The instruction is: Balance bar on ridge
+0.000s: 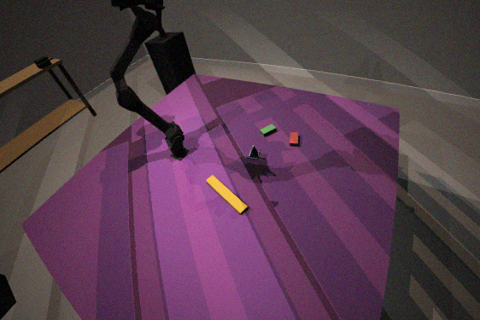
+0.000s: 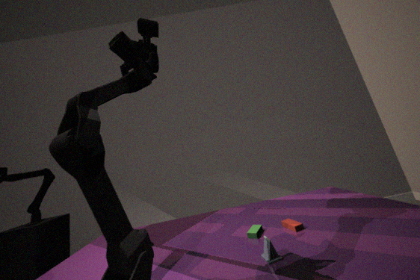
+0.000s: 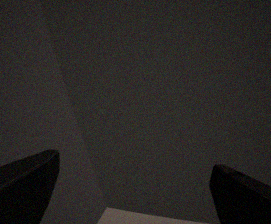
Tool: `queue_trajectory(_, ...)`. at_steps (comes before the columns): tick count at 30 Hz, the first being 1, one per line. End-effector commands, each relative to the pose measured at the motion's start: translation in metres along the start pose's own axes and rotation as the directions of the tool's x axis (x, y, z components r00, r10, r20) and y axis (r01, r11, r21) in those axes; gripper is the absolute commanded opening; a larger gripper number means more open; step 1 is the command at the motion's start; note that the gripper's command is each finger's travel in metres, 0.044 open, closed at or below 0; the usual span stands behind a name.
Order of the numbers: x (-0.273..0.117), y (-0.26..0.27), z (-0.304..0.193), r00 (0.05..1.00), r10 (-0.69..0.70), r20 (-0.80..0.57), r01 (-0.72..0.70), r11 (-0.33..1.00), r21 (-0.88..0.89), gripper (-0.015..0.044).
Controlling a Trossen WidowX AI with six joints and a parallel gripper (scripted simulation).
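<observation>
A long yellow bar (image 1: 226,194) lies flat on the purple striped table (image 1: 201,271). It does not show in the exterior view. The ridge, a small grey wedge on a thin base (image 1: 254,154) (image 2: 267,252), stands upright on the table, apart from the bar, with nothing on it. My gripper (image 3: 136,168) is open, with nothing between its fingers in the wrist view, only dark wall and ceiling behind. The arm is raised, holding the gripper high above the table, far from bar and ridge. In the top and exterior views the fingertips are too dark to make out.
A green block (image 1: 268,129) (image 2: 254,231) and a red block (image 1: 294,138) (image 2: 292,225) lie beyond the ridge. A black pedestal (image 1: 172,60) (image 2: 41,241) stands behind the table, and a wooden shelf unit (image 1: 40,132) stands at the left.
</observation>
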State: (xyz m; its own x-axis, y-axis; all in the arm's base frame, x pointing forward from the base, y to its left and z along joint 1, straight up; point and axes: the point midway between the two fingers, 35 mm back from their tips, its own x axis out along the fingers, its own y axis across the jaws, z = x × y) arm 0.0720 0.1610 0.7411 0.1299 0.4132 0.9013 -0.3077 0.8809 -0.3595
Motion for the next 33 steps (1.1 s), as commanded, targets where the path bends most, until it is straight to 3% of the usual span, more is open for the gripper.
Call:
queue_trajectory(1, 0.000, 0.014, -0.029, 0.996, 0.049, -0.079, -0.050, 0.999, -0.012, 0.0315)
queue_trajectory(18, -0.034, 0.046, -0.182, 0.847, 0.152, -0.509, -0.159, 0.987, 0.030, 0.0315)
queue_trajectory(33, -0.123, 0.037, -0.317, 0.515, 0.153, -0.843, -0.160, 0.984, 0.081, 0.0315)
